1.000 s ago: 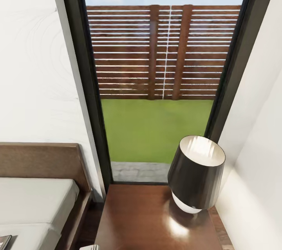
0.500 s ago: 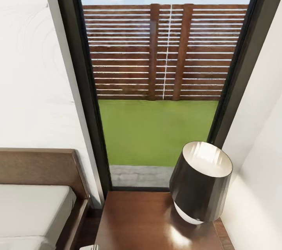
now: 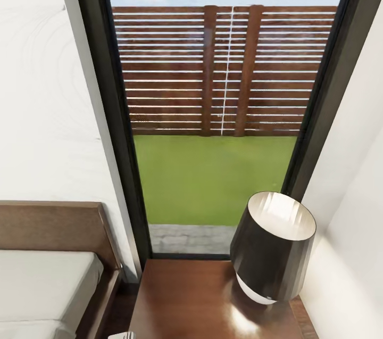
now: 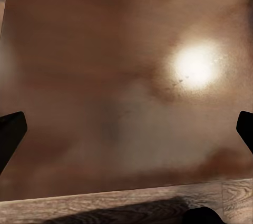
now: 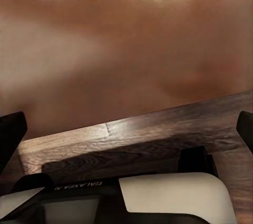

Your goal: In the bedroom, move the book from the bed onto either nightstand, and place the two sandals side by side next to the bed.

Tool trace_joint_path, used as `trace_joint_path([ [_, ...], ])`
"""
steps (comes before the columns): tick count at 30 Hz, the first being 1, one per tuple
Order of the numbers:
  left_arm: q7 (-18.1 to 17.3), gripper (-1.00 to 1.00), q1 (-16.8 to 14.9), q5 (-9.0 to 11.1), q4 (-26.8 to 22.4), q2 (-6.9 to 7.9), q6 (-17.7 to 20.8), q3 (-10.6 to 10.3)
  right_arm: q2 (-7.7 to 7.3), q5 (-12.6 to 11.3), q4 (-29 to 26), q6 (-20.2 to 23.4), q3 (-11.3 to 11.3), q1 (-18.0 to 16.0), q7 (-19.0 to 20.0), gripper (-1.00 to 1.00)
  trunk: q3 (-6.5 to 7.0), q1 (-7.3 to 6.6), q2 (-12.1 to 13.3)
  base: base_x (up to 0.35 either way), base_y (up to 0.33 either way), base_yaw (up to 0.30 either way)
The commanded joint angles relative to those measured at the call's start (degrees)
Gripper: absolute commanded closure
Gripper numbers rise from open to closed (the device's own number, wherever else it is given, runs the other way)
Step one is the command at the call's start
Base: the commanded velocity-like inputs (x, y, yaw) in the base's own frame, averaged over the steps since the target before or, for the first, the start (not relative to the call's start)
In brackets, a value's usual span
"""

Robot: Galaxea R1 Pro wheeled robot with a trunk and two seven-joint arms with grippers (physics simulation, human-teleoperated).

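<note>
1. Nothing shifts since half a second ago.
2. Nightstand (image 3: 207, 302) stands beside the bed (image 3: 48, 275), carrying a lamp (image 3: 272, 246).
3. Left hand (image 4: 126, 129) and right hand (image 5: 126, 126) hang wide above the nightstand, empty.

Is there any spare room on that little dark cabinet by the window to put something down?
Yes. The nightstand top is bare on the half nearer the bed, from the window sill forward. The lamp crowds the wall-side corner. The mattress part showing is bare too.

the nightstand (image 3: 202, 302) stands right of the bed (image 3: 48, 280), before the window (image 3: 213, 116) — a lamp (image 3: 271, 246) sits on its far right corner, by the wall (image 3: 351, 222).
</note>
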Motion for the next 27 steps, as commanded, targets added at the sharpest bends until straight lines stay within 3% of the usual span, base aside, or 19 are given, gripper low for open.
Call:
trace_joint_path([
  [1,-0.26,-1.00,-0.05,0.22,0.08,0.01,-0.10,0.05,-0.02,-0.22,0.21,-0.03,-0.28,-0.09,0.30,-1.00,-0.06,0.00,-0.03,0.000,0.000,0.000],
  [21,-0.84,-1.00,-0.05,0.21,-0.06,0.20,-0.15,0.15,-0.02,-0.22,0.21,-0.03,-0.28,-0.09,0.31,-1.00,-0.06,0.00,-0.03,0.000,0.000,0.000],
  [24,-2.62,-1.00,-0.08,0.25,-0.23,0.64,-0.13,0.26,-0.02,-0.22,0.21,-0.03,-0.28,-0.09,0.31,-1.00,-0.06,0.00,-0.03,0.000,0.000,0.000],
  [27,-7.50,-1.00,-0.18,0.40,-0.48,2.54,0.11,0.44,-0.02,-0.19,0.21,-0.03,-0.28,-0.09,0.31,-1.00,-0.06,0.00,-0.03,0.000,0.000,0.000],
])
